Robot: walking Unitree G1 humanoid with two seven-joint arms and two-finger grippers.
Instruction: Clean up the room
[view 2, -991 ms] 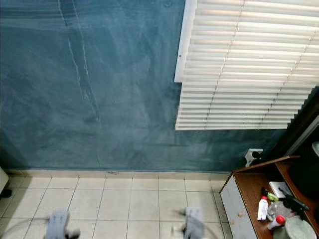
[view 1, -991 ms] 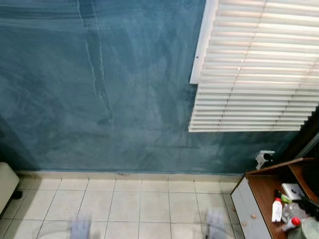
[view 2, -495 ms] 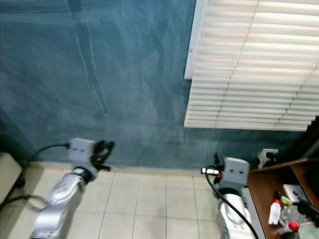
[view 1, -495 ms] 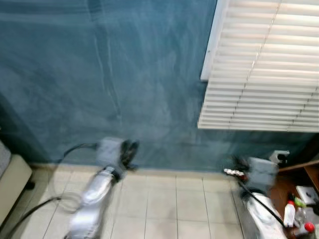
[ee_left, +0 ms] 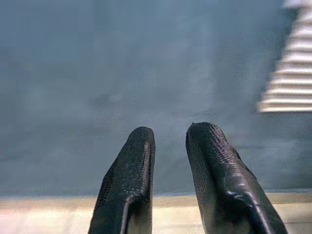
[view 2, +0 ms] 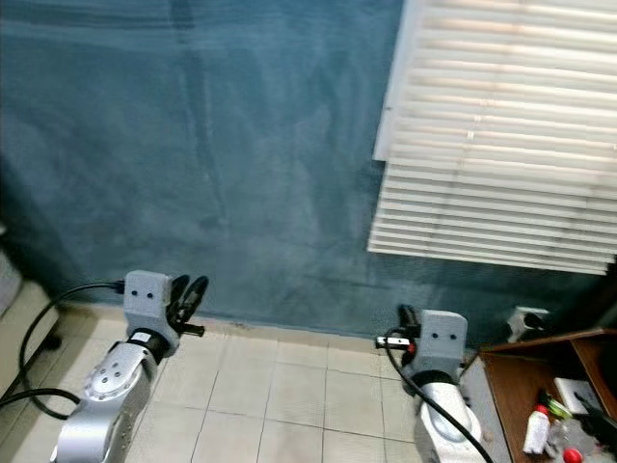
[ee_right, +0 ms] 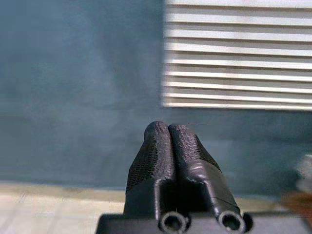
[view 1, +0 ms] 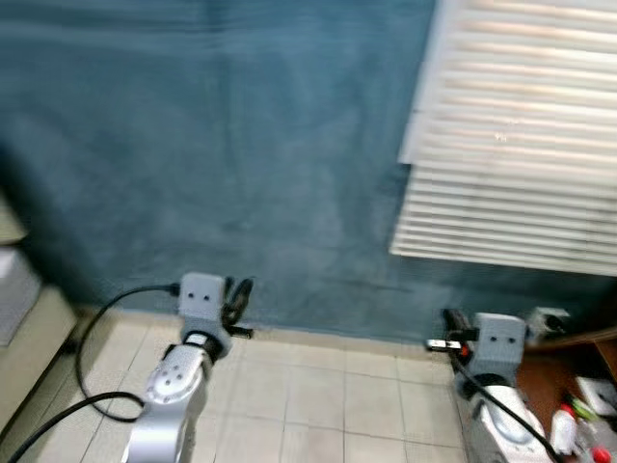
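Desk [view 2: 501,371] cut off, bottles [view 2: 536,432] blurry, maybe

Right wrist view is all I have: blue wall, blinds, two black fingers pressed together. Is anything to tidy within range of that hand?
Observer: Nothing in front of it. The right hand is raised over bare tiled floor, facing the blue wall.
Operator: Clutter anywhere?
Observer: Yes, on the robot's right: a brown desk carries a white bottle and a red-capped one.
Operator: Left hand?
Observer: The left hand is raised too, with a narrow gap between its fingers and nothing in it.
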